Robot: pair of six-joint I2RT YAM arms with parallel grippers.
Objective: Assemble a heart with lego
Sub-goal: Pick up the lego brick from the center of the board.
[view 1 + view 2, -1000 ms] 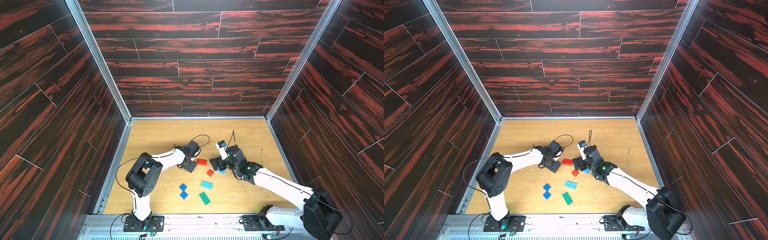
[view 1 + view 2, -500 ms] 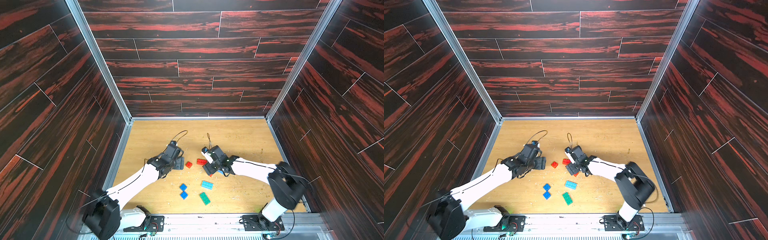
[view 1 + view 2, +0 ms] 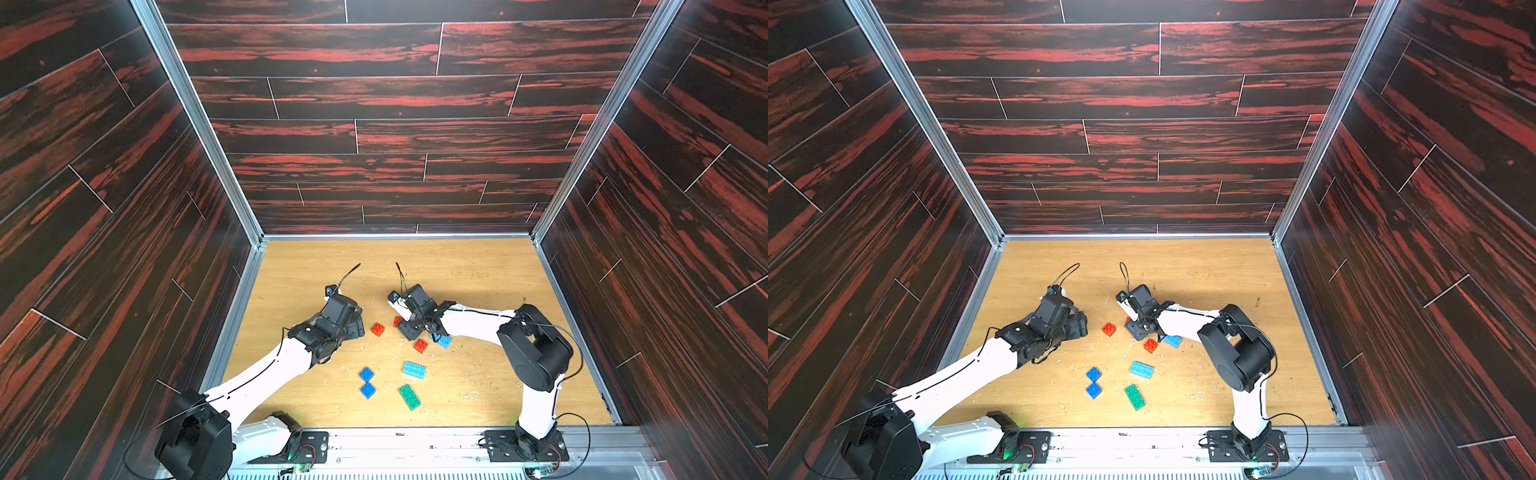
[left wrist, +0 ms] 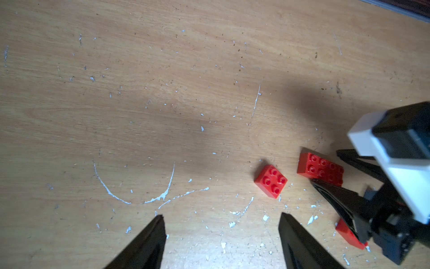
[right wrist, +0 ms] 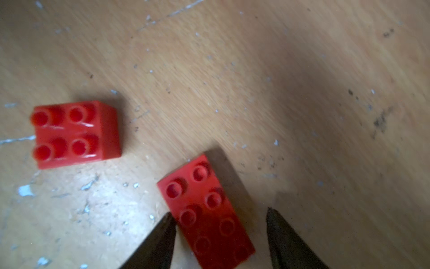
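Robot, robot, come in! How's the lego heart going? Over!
Left gripper jaws open, empty. Right gripper jaws open astride long red brick, not clamped. Heart not started, bricks lie scattered. Square red brick nearby, clear.

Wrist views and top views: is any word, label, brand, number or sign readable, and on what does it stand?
No text can be read anywhere.
square red brick: stud tops blurred, no lettering legible.
long red brick: the same.
green brick, light blue brick: too small to tell.
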